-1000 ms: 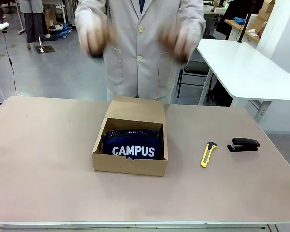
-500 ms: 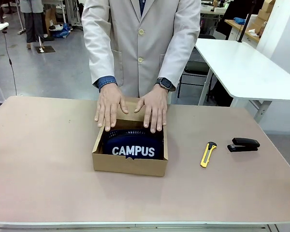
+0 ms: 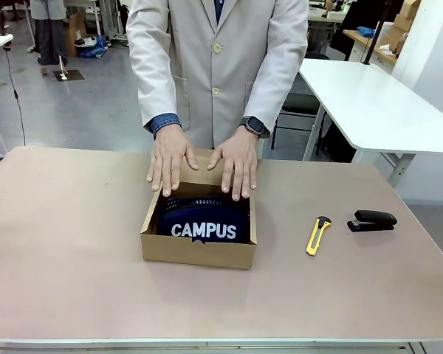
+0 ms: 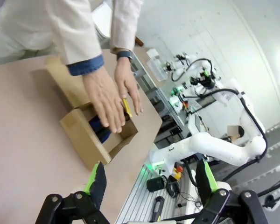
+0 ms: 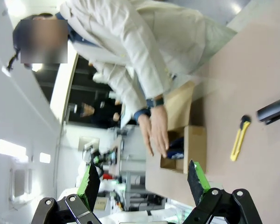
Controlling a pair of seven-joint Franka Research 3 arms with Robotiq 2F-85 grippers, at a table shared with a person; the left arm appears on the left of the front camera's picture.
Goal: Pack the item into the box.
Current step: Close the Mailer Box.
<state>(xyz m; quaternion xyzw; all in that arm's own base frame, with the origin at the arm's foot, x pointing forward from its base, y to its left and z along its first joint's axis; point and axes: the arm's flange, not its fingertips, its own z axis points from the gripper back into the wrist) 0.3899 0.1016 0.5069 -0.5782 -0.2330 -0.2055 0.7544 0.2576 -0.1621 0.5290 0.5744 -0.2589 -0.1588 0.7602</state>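
Note:
The item, a navy pouch (image 3: 201,221) with white "CAMPUS" lettering, lies inside the brown cardboard box (image 3: 196,252) at the table's middle. A person's two hands (image 3: 203,164) are held out in the air over the open box. The left wrist view has the box (image 4: 86,135) ahead with the hands over it and a bit of the pouch (image 4: 99,128) showing; my left gripper (image 4: 149,179) is open and holds nothing. From the right wrist, the box (image 5: 195,147) and pouch (image 5: 176,147) sit far off, and my right gripper (image 5: 142,179) is open with nothing in it.
A yellow utility knife (image 3: 317,234) and a black stapler (image 3: 371,220) lie on the table right of the box. A white table (image 3: 369,103) stands behind at the right. Bare tabletop (image 3: 66,221) spreads left of and in front of the box.
The person's hands came down from chest height to above the open box and now hover there. The pouch and the box stay where they were.

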